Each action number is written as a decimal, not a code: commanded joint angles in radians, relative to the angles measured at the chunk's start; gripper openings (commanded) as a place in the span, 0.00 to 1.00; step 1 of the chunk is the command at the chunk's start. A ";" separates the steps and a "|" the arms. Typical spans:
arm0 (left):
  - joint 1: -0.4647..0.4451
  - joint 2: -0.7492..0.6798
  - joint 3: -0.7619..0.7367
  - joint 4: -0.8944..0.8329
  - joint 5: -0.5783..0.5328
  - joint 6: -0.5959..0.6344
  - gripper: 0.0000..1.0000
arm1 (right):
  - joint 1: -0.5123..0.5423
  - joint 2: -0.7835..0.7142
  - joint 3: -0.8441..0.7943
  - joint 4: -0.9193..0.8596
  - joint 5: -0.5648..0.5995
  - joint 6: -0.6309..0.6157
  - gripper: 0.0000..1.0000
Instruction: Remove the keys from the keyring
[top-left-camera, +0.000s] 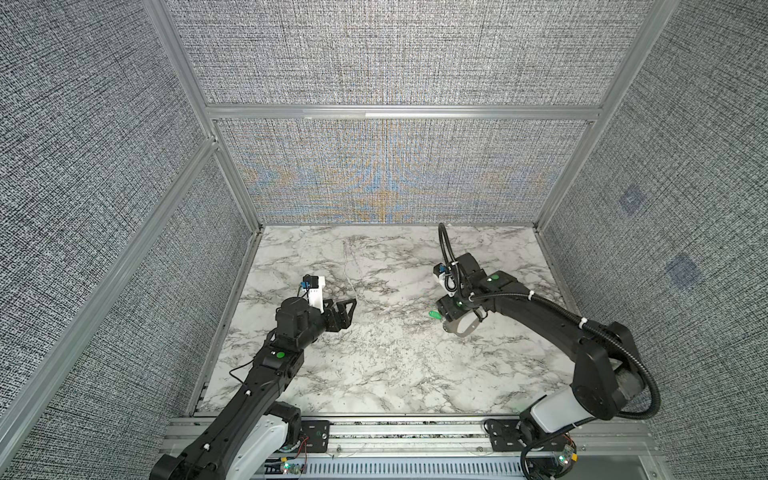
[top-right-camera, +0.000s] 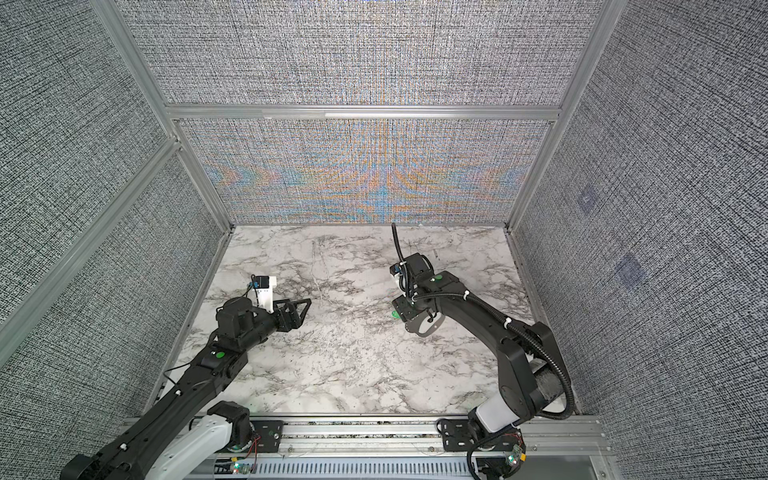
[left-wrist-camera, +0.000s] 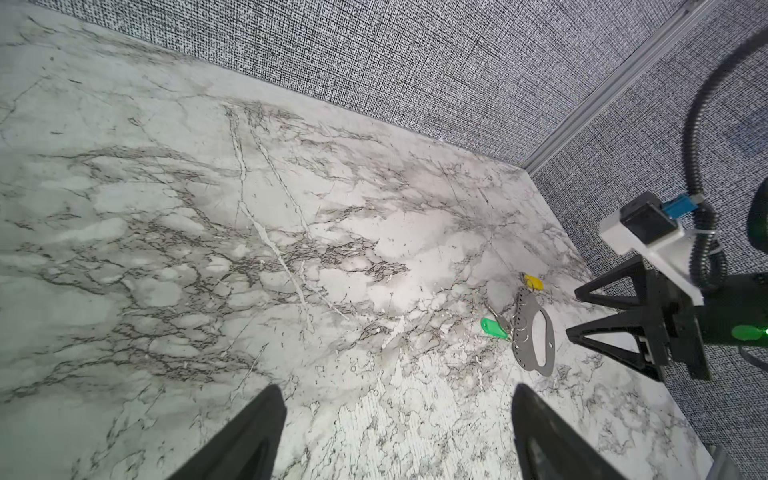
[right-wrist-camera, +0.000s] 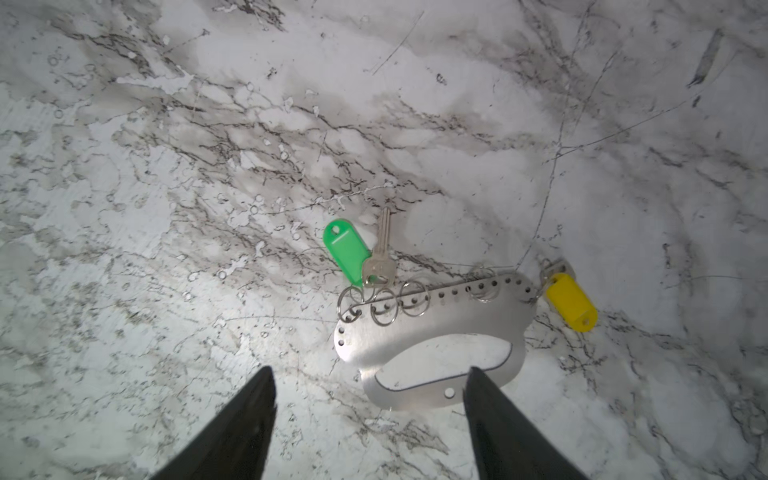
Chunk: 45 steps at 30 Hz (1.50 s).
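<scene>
Bright, even light, barely a shadow on the marble table (top-left-camera: 374, 365); rainbow moiré shimmering across the back wall (top-left-camera: 382, 178), weave on the side walls (top-left-camera: 83, 187) bending toward the edges

The keyring (right-wrist-camera: 395, 332) lies flat on the table (right-wrist-camera: 166, 187), right of centre, beneath the right gripper (left-wrist-camera: 573, 312); 2 keys (right-wrist-camera: 380, 253) lie beside its holed edge, 1 toward each end.

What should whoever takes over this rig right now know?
Left claw: open, empty, off to the side of the work.
Right claw: open, poised over the edge of the keyring, nothing gripped.
The keyring lies flat on the marble table. The green-tag key is at one end and the yellow-tag key at the other, both on wire rings.
Done: no key removed.
Left: take off both keys.
</scene>
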<state>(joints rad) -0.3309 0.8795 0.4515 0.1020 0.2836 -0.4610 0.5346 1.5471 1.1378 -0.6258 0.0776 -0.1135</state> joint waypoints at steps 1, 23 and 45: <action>-0.006 0.054 0.033 0.042 0.019 0.036 0.85 | 0.010 0.015 -0.005 0.034 0.057 -0.061 0.58; -0.045 0.235 0.111 0.080 0.030 0.117 0.80 | 0.078 0.181 -0.006 0.001 0.002 -0.065 0.20; -0.061 0.217 0.105 0.071 0.006 0.117 0.80 | 0.091 0.211 -0.025 0.024 0.124 -0.045 0.22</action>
<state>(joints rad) -0.3912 1.0969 0.5583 0.1543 0.2939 -0.3477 0.6231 1.7535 1.1126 -0.5953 0.1814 -0.1558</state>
